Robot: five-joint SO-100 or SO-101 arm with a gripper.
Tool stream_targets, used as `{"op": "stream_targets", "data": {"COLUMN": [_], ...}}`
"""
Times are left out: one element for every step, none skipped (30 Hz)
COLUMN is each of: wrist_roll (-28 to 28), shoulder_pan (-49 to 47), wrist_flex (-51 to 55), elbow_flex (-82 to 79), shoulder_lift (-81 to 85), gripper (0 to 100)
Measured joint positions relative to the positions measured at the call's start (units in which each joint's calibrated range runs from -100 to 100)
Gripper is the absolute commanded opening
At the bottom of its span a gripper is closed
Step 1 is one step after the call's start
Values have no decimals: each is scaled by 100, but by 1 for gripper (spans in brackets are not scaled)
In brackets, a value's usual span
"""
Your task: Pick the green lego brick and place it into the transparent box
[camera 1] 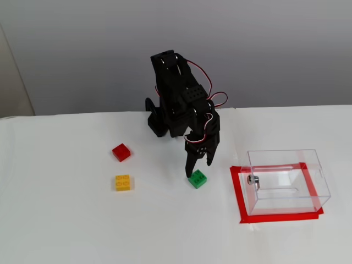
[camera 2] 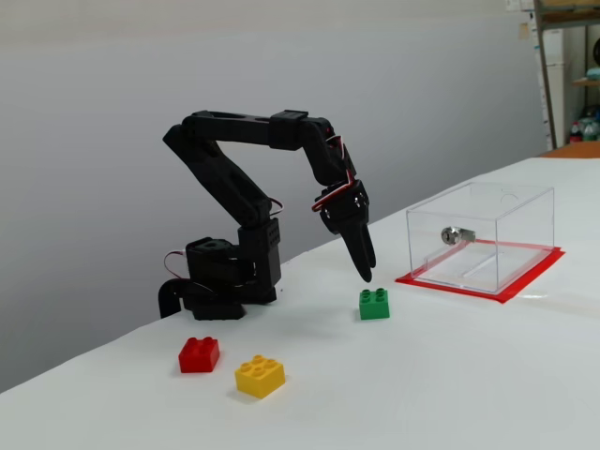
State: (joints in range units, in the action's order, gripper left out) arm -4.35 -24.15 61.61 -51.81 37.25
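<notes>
Hovering: the gripper (camera 1: 199, 166) hangs just above the green brick (camera 1: 197, 179), fingertips pointing down at it, not touching it as far as the side-on fixed view shows (camera 2: 367, 275)
Green brick: sits flat on the white table (camera 1: 66, 220), studs up, a bit below and in front of the fingertips; in the side-on fixed view it's the brick (camera 2: 374, 304) right under the fingers and slightly toward the camera
Gripper state: fingers are spread a little with a narrow gap between them in the higher fixed view, nothing held; looks released, not clamped on anything
Arm pose: the black arm (camera 2: 244, 169) goes up from its base, runs roughly level across the top, then bends sharply down at the wrist so the gripper points nearly straight down, tilted a touch toward the box side
Clear box (camera 1: 286, 179): stands to the right of the green brick in the higher fixed view, well apart from the gripper, open at the top, with a small metal knob (camera 1: 253, 179) on the wall facing the brick
Red tape (camera 1: 275, 217): outlines the spot the box stands in
Other bricks: red brick (camera 1: 121, 152) and yellow brick (camera 1: 123, 182) lie to the left of the arm in the higher fixed view, near each other, well apart from the green one
Wires: red and white leads (camera 1: 212, 91) loop around the wrist
</notes>
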Motion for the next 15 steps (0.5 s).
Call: {"op": "stream_targets", "data": {"wrist_roll": [0, 0, 0, 0, 0, 0, 0, 0, 0, 0, 0, 0, 0, 0, 0], "shoulder_pan": [11, 11, 11, 11, 11, 11, 11, 11, 11, 11, 0, 0, 0, 0, 0], "wrist_flex": [0, 0, 0, 0, 0, 0, 0, 0, -17, -60, -111, -171, -197, -214, -223], "elbow_flex": [0, 0, 0, 0, 0, 0, 0, 0, 0, 0, 0, 0, 9, 9, 9], "shoulder_lift": [0, -42, -118, -195, -271, -364, -448, -533, -592, -651, -685, -710, -736, -761, -786], "gripper": [31, 31, 31, 31, 31, 31, 31, 31, 31, 31, 31, 31, 31, 31, 31]}}
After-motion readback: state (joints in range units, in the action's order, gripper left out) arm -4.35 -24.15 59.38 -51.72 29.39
